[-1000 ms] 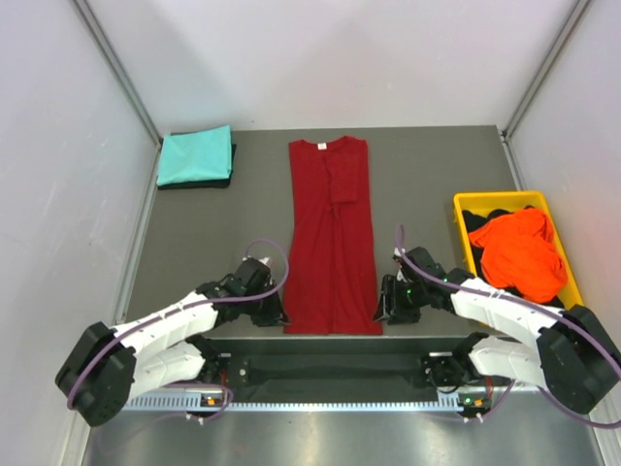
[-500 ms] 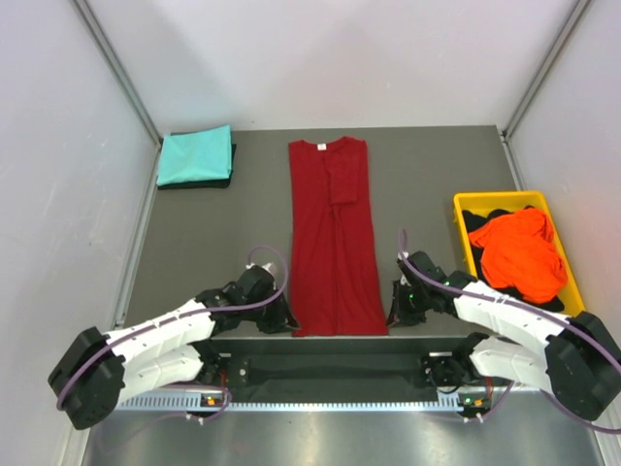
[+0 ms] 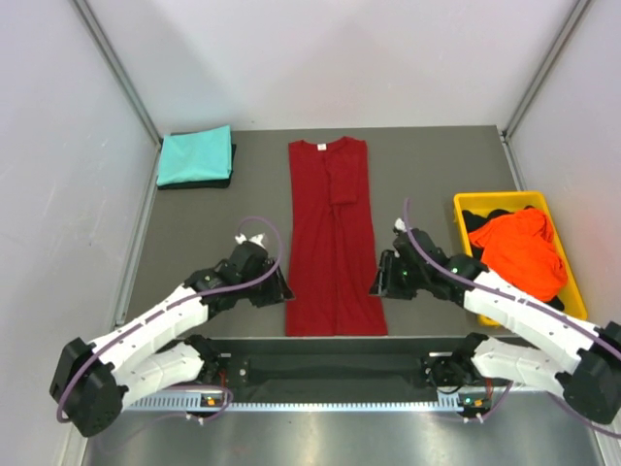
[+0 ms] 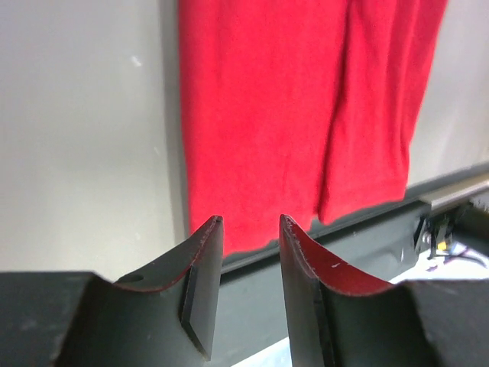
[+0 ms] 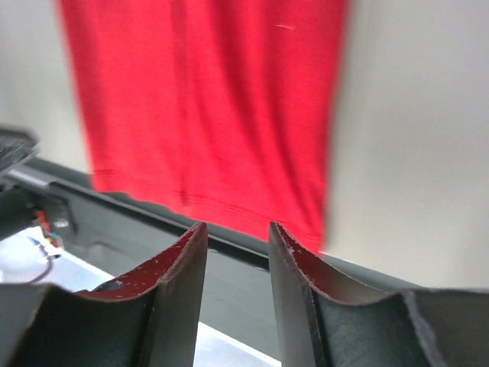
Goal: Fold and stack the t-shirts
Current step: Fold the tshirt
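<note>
The dark red t-shirt (image 3: 330, 243) lies as a long narrow strip down the middle of the grey table, collar far, hem near. My left gripper (image 3: 283, 291) hovers at the hem's left corner and my right gripper (image 3: 378, 283) at its right corner. Both are open and hold nothing. The left wrist view shows the left gripper (image 4: 250, 229) over the hem of the red cloth (image 4: 290, 115). In the right wrist view the right gripper (image 5: 237, 233) stands likewise before the red cloth (image 5: 206, 99). A folded teal t-shirt (image 3: 196, 155) rests on a black one (image 3: 234, 160) at far left.
A yellow bin (image 3: 464, 200) at the right holds a crumpled orange t-shirt (image 3: 519, 250) on top of black cloth (image 3: 475, 221). White walls close in on both sides. A dark rail (image 3: 330, 369) runs along the near table edge just below the hem.
Both grippers have moved away from the near edge, a little up along the red shirt's lower corners. The shirt itself lies as before.
</note>
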`<state>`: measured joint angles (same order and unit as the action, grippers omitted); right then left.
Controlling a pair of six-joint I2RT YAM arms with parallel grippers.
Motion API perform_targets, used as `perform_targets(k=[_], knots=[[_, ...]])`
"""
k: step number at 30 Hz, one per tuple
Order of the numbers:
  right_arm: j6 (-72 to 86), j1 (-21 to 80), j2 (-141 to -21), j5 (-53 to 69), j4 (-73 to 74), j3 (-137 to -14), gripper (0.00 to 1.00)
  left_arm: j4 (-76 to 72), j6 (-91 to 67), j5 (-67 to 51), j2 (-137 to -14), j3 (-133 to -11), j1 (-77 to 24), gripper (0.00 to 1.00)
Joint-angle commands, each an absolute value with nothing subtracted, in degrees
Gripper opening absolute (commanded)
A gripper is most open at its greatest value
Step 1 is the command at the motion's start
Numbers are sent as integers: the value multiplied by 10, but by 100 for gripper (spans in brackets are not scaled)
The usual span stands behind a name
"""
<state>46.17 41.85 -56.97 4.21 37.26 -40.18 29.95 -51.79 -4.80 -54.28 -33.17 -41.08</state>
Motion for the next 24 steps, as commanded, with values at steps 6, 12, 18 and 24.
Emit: perform_targets(k=[6, 12, 18, 24], knots=[[571, 589, -716, -53, 304, -494, 40, 260, -442, -135, -591, -350, -307, 40], [615, 684, -822, -80, 283, -533, 37, 250, -434, -144, -578, -321, -293, 40], [627, 702, -877, -79, 269, -543, 34, 241, -436, -158, -568, -301, -287, 40], [626, 701, -898, -73, 265, -547, 31, 241, -437, -158, -559, -290, -287, 40]])
